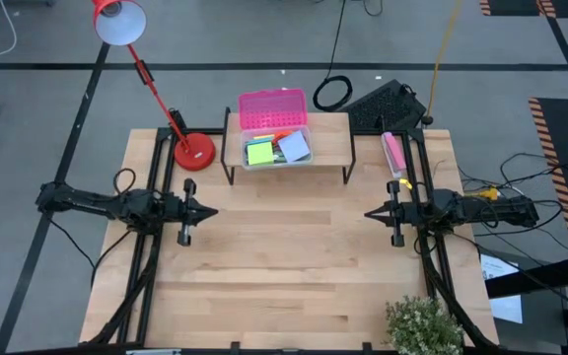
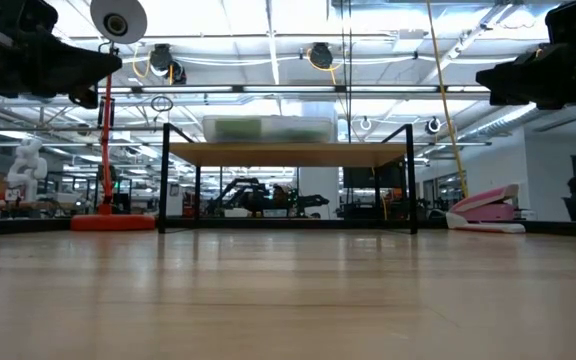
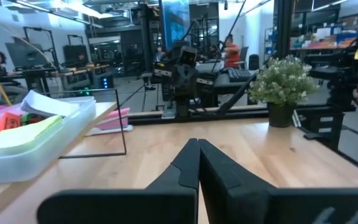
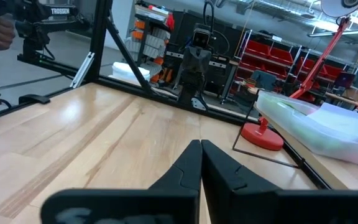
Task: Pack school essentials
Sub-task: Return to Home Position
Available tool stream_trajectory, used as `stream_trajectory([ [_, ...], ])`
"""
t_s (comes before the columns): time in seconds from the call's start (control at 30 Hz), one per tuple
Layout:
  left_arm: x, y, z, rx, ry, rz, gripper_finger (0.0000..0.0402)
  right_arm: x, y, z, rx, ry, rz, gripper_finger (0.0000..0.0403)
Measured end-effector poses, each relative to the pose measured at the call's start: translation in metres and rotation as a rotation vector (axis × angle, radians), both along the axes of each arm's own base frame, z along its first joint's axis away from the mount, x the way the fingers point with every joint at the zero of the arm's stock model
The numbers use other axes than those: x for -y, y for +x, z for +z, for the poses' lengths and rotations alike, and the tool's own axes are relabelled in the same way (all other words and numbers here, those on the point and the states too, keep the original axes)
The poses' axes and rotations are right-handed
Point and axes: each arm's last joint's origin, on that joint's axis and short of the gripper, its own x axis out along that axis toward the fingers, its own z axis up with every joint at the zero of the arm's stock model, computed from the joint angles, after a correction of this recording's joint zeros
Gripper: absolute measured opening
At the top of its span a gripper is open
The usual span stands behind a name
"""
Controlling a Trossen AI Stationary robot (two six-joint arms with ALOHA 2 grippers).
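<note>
A clear box (image 1: 276, 148) with its pink lid (image 1: 272, 106) swung open stands on a small raised wooden shelf (image 1: 328, 133) at the table's far middle. Inside it lie a green sticky-note pad (image 1: 260, 152), a lavender pad (image 1: 294, 147) and reddish items (image 1: 282, 136); the left wrist view shows the same contents (image 3: 23, 127). My left gripper (image 1: 212, 210) hovers shut at the table's left, pointing right. My right gripper (image 1: 368, 213) hovers shut at the table's right, pointing left. Both are clear of the box.
A red desk lamp stands with its base (image 1: 194, 152) left of the shelf. A pink oblong object (image 1: 393, 153) lies right of the shelf. A potted plant (image 1: 424, 325) stands at the near right corner. Bare wood (image 1: 284, 266) spreads between the two arms.
</note>
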Motion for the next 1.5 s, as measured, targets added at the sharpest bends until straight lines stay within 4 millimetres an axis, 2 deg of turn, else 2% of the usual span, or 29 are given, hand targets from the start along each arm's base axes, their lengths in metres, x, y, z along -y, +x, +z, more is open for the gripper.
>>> stream_trajectory([
  [0.5, -0.002, -0.012, -0.007, -0.045, 0.043, 0.023, 0.0003, 0.000, 0.000, 0.000, 0.000, 0.000, 0.000, 0.0000],
  [0.93, -0.002, -0.012, -0.007, -0.048, 0.042, 0.013, 0.0003, 0.000, 0.000, 0.000, 0.000, 0.000, 0.000, 0.0000],
  [1.2, -0.002, -0.012, -0.006, -0.034, 0.040, 0.012, 0.0028, 0.000, 0.000, 0.000, 0.000, 0.000, 0.000, 0.0000],
  [1.5, -0.002, -0.012, -0.005, -0.028, 0.037, 0.012, 0.0033, 0.000, 0.000, 0.000, 0.000, 0.000, 0.000, 0.0000],
])
